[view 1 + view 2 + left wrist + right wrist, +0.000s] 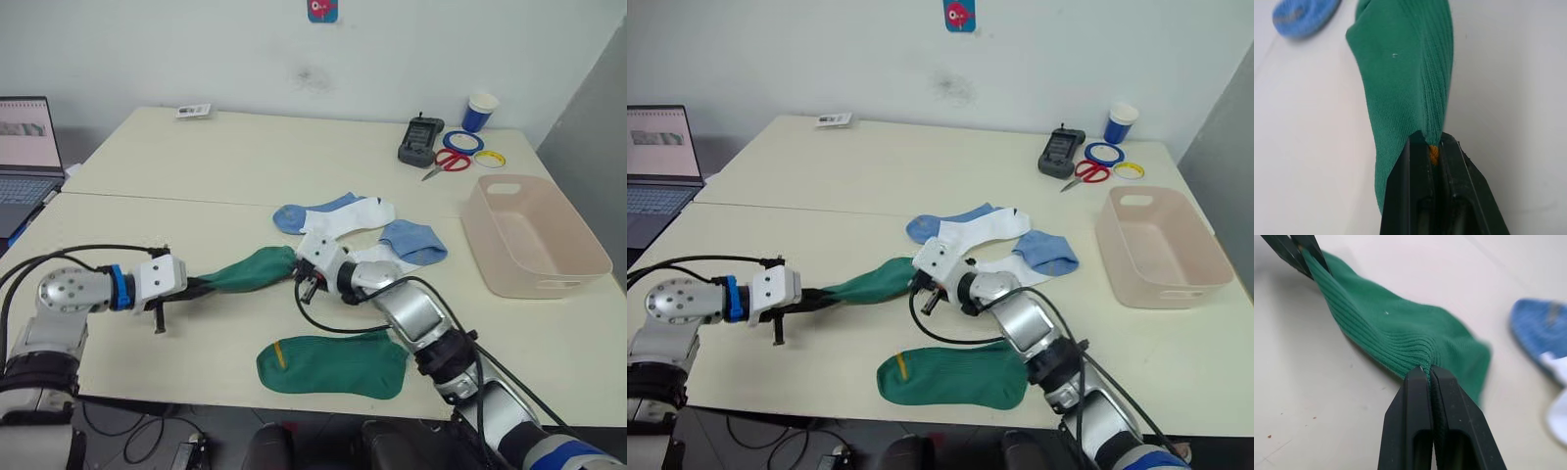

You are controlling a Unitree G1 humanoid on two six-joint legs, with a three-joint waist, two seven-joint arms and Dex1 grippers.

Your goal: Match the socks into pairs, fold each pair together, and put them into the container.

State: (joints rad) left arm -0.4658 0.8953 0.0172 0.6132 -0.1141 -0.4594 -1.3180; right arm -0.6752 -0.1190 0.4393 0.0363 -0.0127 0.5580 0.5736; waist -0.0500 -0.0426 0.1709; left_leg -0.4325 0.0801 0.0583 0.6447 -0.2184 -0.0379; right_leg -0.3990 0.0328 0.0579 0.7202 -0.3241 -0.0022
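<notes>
Green sock [250, 270]: held stretched above the surface [196, 196] between both grippers; left gripper [1433, 147] jaws pinched on one end, right gripper [1429, 371] jaws pinched on the other. Second green sock [333, 364]: flat, near edge. White-and-blue socks [358, 223]: heaped unpaired at centre. Container [534, 235]: right, nothing seen inside. No pair judged folded; pairing, folding and placing all remain.
</notes>
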